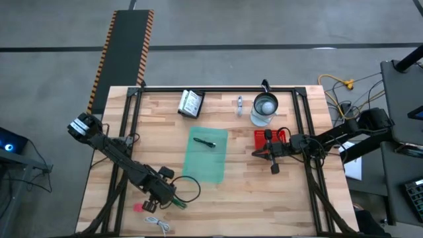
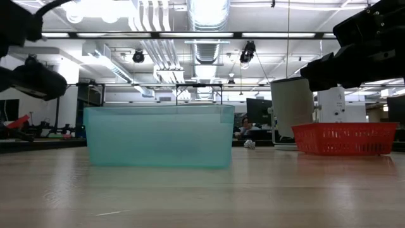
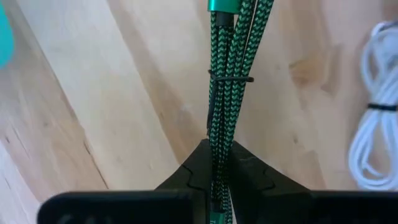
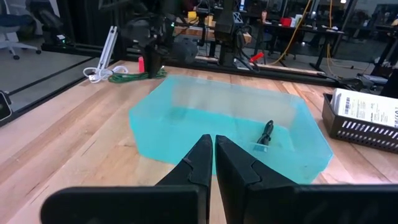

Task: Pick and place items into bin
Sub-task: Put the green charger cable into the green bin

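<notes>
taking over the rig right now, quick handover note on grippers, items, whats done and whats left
Left gripper: near the table's front-left corner, shut on the green braided cable, which looks to be still at table level.
Right gripper: shut, holding nothing, waiting beside the red basket.
Done: one black item lies in the teal bin.
Left: carry the green braided cable to the teal bin; then the white coiled cable and pink bit by the front edge, the black tray of white packets and the silver piece at the far edge. The desk lamp stays put.
</notes>
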Available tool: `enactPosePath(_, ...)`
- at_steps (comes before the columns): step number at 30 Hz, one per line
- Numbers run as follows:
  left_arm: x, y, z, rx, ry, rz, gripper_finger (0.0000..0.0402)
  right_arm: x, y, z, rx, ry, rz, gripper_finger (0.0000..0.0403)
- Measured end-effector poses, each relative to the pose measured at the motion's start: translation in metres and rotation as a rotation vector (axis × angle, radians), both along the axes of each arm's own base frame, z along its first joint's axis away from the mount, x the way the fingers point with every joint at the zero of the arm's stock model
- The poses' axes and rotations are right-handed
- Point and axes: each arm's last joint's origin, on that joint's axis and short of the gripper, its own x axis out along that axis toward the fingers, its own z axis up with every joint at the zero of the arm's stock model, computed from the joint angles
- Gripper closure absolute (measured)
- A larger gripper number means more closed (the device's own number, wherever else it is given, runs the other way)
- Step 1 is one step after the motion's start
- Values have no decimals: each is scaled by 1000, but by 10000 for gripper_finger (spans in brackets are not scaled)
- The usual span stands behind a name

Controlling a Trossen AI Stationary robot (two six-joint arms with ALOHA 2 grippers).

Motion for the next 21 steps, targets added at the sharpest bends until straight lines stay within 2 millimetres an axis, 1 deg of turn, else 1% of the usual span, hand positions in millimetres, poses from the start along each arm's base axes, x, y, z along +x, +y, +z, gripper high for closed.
enactPosePath(5, 1, -1, 5, -16, -39, -16, 386, 0, 0, 0, 0, 4, 0, 394)
enactPosePath(8, 9, -5, 11, -15, -161, -26, 386, 0, 0, 0, 0, 5, 0, 394)
enactPosePath(11, 13, -7, 15, -27, -229, -71, 386, 0, 0, 0, -1, 5, 0, 394)
enactPosePath(14, 15, -9, 16, -33, -262, -104, 386, 0, 0, 0, -1, 5, 0, 394)
enactPosePath(21, 18, -11, 19, -50, -302, -118, 386, 0, 0, -1, -4, 7, 0, 394)
